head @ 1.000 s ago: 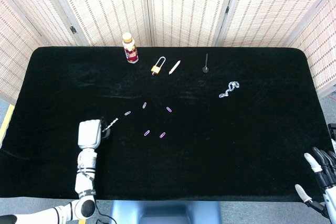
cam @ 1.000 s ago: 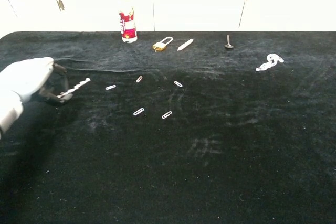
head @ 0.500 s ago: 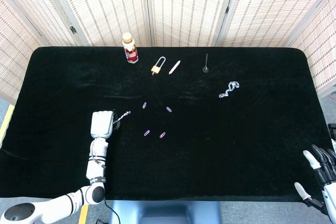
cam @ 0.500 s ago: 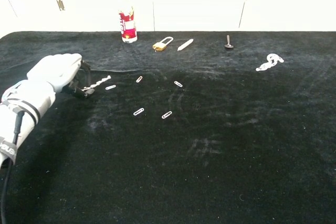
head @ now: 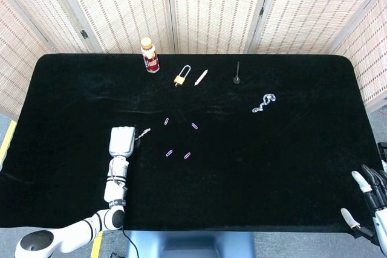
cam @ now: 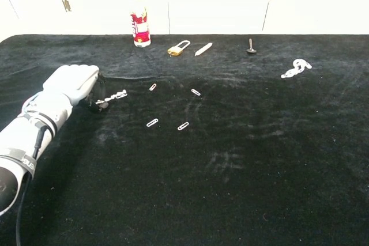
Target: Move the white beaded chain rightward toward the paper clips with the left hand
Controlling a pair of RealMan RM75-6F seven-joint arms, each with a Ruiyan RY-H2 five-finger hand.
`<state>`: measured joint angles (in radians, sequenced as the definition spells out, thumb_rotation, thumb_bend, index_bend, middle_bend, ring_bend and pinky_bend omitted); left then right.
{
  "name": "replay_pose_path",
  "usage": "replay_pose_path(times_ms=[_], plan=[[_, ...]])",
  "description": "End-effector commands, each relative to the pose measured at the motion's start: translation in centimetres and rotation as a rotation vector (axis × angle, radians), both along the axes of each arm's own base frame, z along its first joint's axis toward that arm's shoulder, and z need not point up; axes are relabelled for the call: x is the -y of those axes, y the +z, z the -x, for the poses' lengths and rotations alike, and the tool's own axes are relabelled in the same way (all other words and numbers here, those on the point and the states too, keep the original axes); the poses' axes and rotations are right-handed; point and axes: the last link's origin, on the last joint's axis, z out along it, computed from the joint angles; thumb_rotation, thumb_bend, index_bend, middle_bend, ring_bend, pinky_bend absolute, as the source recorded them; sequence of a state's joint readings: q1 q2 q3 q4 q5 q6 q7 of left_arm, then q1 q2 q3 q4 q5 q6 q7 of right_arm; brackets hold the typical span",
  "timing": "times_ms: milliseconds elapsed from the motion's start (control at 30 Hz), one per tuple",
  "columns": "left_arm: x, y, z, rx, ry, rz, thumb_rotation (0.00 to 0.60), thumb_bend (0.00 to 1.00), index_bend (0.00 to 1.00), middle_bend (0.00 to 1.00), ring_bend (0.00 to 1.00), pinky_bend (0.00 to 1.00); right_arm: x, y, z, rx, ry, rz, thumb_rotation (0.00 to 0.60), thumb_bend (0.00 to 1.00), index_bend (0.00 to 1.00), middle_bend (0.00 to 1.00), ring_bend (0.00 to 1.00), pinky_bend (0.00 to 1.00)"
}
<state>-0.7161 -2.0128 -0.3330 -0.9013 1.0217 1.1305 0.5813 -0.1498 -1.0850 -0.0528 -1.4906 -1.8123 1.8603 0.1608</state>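
Observation:
The white beaded chain [head: 144, 132] [cam: 113, 97] lies in a short line on the black table, left of centre. My left hand [head: 123, 141] [cam: 72, 84] is at its left end, fingers curled down and pinching that end against the cloth. Several small paper clips [head: 169, 153] [cam: 152, 123] are scattered just right of the chain; the nearest one touches its free end. My right hand [head: 369, 197] hangs off the table's near right corner with fingers apart and empty, seen in the head view only.
Along the far side stand a small bottle [head: 149, 54] [cam: 140, 28], a brass padlock [head: 181, 77] [cam: 178, 48], a white stick [head: 201, 77] [cam: 203, 49] and a black peg [head: 237, 77] [cam: 251, 47]. A silver link chain [head: 263, 103] [cam: 296, 68] lies at the right.
My left hand has moved rightward and down to the cloth, carrying the beaded chain with it to the leftmost paper clip. The right hand has barely shifted.

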Motion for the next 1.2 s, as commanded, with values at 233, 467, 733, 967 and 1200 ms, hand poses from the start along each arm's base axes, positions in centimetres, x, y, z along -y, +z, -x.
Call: replay_pose_path(times_ms=[233,467,733,967,1200], plan=[[-0.3,0.1,0.1,-0.009,0.002,-0.011,0.600,0.60,0.82,1.00,1.00,1.00,0.2,-0.1,0.0,-0.002,-0.005,-0.005,0.600,0.29,0.00,0.00,0.00,0.00],[0.3,2.1,-0.7,0.012,-0.037,-0.067,0.600,0.60,0.82,1.00,1.00,1.00,0.3,-0.3,-0.1,-0.010,-0.001,-0.015,0.600,0.29,0.00,0.00,0.00,0.00],[2.5,7.0,1.5,-0.005,-0.002,-0.126,0.600,0.60,0.82,1.00,1.00,1.00,-0.1,-0.5,-0.3,-0.019,0.012,-0.012,0.600,0.29,0.00,0.00,0.00,0.00],[4.6,8.8,2.8,0.018,0.044,-0.093,0.600,0.60,0.82,1.00,1.00,1.00,0.1,-1.1,-0.6,-0.037,0.011,-0.020,0.600,0.29,0.00,0.00,0.00,0.00],[5.5,9.0,2.4,0.048,0.030,-0.037,0.600,0.27,0.37,1.00,1.00,1.00,0.4,-1.4,-0.7,-0.047,0.005,-0.029,0.600,0.29,0.00,0.00,0.00,0.00]])
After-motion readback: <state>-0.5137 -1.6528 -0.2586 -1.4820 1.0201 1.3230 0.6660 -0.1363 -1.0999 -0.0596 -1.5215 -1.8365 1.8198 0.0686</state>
